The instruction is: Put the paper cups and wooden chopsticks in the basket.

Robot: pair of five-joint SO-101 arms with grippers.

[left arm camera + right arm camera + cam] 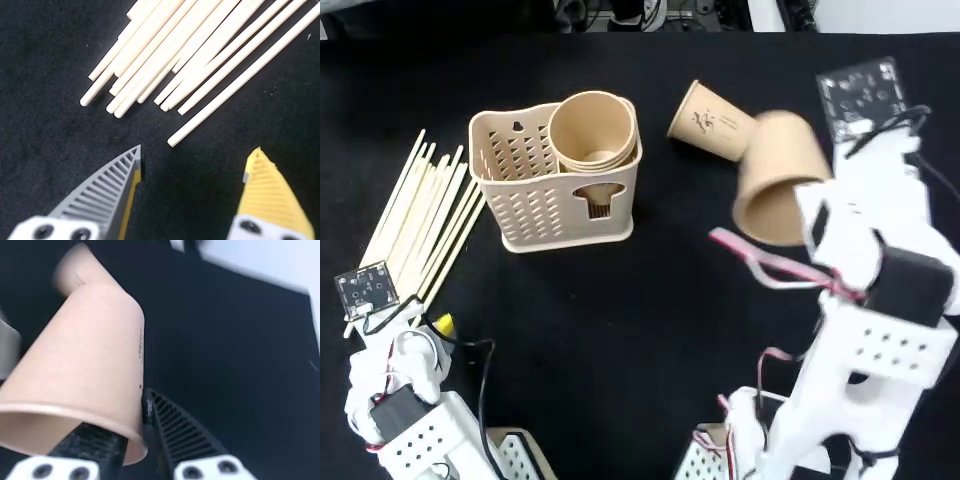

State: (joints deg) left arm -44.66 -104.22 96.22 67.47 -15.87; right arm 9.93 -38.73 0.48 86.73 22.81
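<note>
A beige perforated basket [525, 200] stands at the upper left with nested paper cups [592, 128] in its right end. Another paper cup [712, 121] lies on its side to the basket's right. My right gripper [142, 410] is shut on the rim of a third paper cup [775, 178] [85, 365], which hangs tilted above the table just right of the lying cup. One finger is inside the rim and one outside. Several wooden chopsticks [420, 215] [200, 55] lie in a loose bundle left of the basket. My left gripper [197, 155] [432, 330] is open just short of their near ends.
The black table [620, 330] is bare between the two arms and in front of the basket. The right arm's white body [865, 300] and its loose cables rise at the right, and the left arm's base [410, 420] sits at the bottom left corner.
</note>
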